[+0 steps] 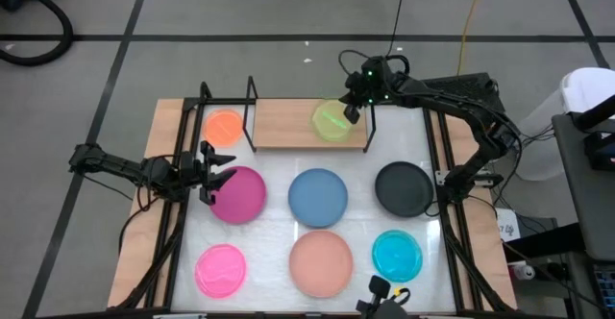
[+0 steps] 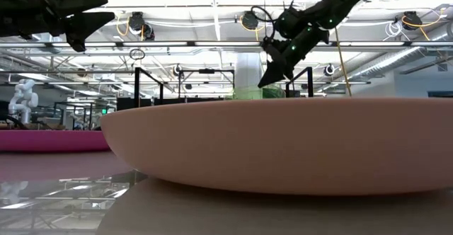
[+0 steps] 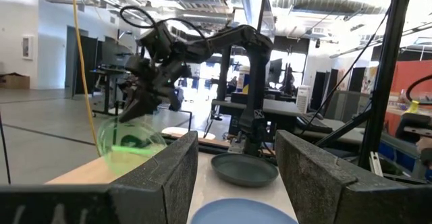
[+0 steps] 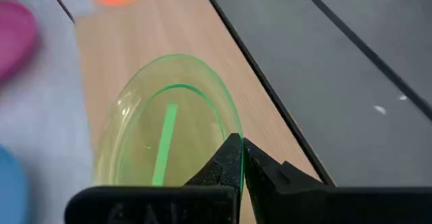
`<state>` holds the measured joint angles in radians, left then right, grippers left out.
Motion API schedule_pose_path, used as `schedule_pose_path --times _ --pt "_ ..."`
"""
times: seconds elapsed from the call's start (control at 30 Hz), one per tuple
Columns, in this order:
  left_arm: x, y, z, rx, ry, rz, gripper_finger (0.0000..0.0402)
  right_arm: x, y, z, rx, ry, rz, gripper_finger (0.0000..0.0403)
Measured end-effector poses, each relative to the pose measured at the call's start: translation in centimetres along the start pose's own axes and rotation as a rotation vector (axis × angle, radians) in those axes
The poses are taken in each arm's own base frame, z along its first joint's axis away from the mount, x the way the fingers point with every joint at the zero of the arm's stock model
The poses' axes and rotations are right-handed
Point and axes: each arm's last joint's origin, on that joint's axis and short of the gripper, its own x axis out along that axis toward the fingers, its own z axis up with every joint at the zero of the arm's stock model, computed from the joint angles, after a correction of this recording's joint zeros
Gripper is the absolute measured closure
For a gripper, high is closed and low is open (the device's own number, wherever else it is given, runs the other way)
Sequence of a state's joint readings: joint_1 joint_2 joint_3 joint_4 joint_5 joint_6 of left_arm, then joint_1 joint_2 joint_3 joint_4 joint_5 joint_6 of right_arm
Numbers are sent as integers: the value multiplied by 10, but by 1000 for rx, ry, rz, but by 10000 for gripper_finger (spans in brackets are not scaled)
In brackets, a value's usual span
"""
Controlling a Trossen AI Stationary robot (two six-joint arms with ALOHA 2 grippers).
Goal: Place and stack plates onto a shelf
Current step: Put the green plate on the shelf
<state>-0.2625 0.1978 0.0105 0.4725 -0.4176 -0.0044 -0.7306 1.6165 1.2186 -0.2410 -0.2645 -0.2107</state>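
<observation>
The right gripper (image 4: 241, 158) pinches the rim of the small translucent green plastic plate (image 1: 332, 120) over the light-brown wooden shelf (image 1: 283, 124) at twelve o'clock. At nine o'clock, the left gripper (image 1: 217, 172) hangs spread beside the round magenta plate (image 1: 240, 195).

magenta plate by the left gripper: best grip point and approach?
Take the round magenta plastic plate by its raised rim on the edge facing the left gripper, one finger inside the lip and one outside. It lies flat on the white tabletop, so only the rim offers a hold. Come from above on that left side; the round blue plastic plate crowds the opposite edge.
</observation>
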Motion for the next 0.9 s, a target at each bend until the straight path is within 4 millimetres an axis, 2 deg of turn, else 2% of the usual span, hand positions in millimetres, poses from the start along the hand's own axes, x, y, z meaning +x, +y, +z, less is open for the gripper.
schedule_pose_path --times 0.4,0.7,0.9 --pt "0 0 0 0 0 0 199 18 6 -5 -281 107 -184 403" --pt "0 0 0 0 0 0 199 29 3 -9 -340 120 -202 403" --pt "0 0 0 0 0 0 199 29 3 -9 -342 122 -201 403"
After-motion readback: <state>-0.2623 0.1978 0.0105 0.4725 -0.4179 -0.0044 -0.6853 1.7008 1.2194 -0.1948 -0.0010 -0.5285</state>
